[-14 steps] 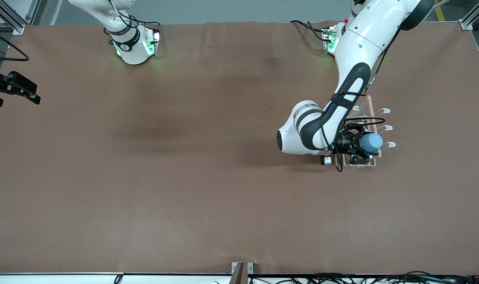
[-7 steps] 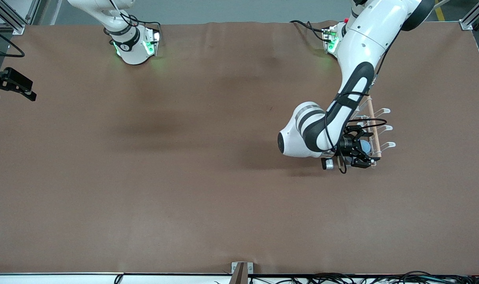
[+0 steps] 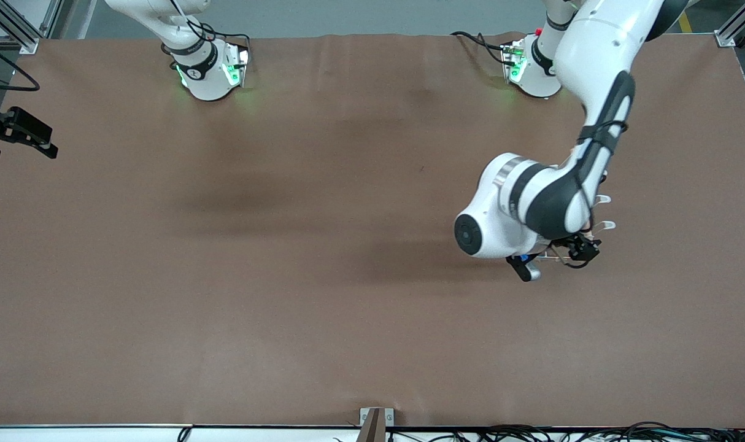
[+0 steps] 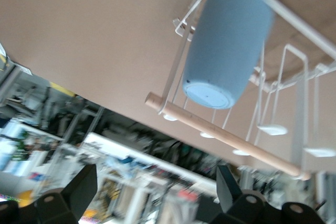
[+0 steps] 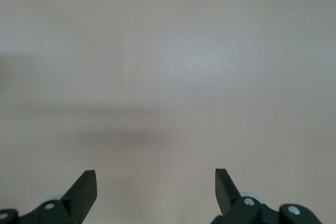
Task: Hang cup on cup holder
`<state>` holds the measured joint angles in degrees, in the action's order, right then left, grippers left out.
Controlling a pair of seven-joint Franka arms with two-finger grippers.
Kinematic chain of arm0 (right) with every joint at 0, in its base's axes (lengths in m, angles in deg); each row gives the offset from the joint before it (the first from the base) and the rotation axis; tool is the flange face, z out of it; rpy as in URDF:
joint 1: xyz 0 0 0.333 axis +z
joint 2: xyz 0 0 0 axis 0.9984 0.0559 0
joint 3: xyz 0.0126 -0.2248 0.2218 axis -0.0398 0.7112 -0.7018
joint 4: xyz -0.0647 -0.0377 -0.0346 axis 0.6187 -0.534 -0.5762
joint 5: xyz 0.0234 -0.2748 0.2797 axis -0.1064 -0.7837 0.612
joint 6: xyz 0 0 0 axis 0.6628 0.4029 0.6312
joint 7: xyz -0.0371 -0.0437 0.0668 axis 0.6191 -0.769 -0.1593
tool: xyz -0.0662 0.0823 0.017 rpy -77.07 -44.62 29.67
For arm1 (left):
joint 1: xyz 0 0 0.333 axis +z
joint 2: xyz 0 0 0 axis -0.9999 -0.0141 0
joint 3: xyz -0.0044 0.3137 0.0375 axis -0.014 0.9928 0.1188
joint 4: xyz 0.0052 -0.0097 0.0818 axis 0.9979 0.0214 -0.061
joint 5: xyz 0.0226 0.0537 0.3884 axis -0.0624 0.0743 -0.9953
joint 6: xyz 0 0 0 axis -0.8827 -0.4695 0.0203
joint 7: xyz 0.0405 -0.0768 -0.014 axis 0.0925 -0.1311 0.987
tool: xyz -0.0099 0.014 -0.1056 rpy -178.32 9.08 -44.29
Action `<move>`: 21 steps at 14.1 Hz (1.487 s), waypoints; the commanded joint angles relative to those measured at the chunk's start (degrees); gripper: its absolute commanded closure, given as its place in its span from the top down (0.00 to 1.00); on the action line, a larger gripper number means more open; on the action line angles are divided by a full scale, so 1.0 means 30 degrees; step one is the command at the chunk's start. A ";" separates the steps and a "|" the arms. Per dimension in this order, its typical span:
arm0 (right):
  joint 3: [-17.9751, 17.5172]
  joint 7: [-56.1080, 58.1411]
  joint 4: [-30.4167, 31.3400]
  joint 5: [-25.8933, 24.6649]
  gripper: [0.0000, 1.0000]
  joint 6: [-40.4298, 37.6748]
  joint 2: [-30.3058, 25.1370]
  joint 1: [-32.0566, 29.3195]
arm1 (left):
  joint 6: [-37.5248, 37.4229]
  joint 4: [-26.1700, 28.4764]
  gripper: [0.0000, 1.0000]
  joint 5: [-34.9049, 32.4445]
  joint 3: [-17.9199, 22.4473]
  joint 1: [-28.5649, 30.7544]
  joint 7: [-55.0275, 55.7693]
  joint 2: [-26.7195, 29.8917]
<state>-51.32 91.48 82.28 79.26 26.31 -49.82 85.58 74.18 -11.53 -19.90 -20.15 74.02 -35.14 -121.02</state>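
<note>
Already the cup (image 4: 228,45) hangs on a cup holder (image 4: 226,135) prong, at 12 o'clock from the spread, empty left gripper (image 4: 157,195); right gripper (image 5: 156,192) waits spread over the table (image 3: 225,276).

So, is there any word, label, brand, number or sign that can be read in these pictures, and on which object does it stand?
None can be read.
The cup: plain, no text.
The cup holder: no text.
The right arm's base: a small dark mark, too small to read.
Background clutter past the table in the left wrist view: blurred, unreadable.
</note>
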 commanded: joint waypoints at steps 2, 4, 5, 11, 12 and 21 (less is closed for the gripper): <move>0.0192 -0.0284 0.0240 -0.0039 0.99 0.0093 0.0145 0.0287 | 0.0241 0.0134 1.00 0.3210 -0.0140 0.0949 0.2802 0.2091; 0.0192 -0.0313 0.0240 -0.0039 0.99 0.0121 0.0351 0.0287 | 0.0502 0.0134 1.00 0.5668 -0.0257 0.2181 0.2804 0.3699; 0.0192 -0.0313 0.0240 -0.0068 1.00 0.0122 0.0351 0.0258 | 0.0707 0.0134 1.00 0.7132 -0.0199 0.2883 0.2891 0.4636; 0.0192 -0.0343 0.0152 -0.0010 1.00 0.0180 0.0615 0.0169 | 0.1237 0.0105 1.00 1.2449 -0.0141 0.6464 0.3595 0.8011; 0.0221 -0.0343 0.0152 0.0019 1.00 0.0180 0.0615 0.0141 | 0.1237 0.0105 1.00 1.2507 -0.0111 0.6464 0.4030 0.8392; 0.0250 -0.0343 0.0094 0.0517 1.00 0.0239 0.0761 0.0170 | 0.2608 -0.0980 1.00 1.3438 0.0325 0.7724 0.4503 1.0261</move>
<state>-50.93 91.41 82.33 79.87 26.78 -47.38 85.76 79.74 -14.65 17.57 -20.10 95.92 -21.63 -93.27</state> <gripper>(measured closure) 0.000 0.000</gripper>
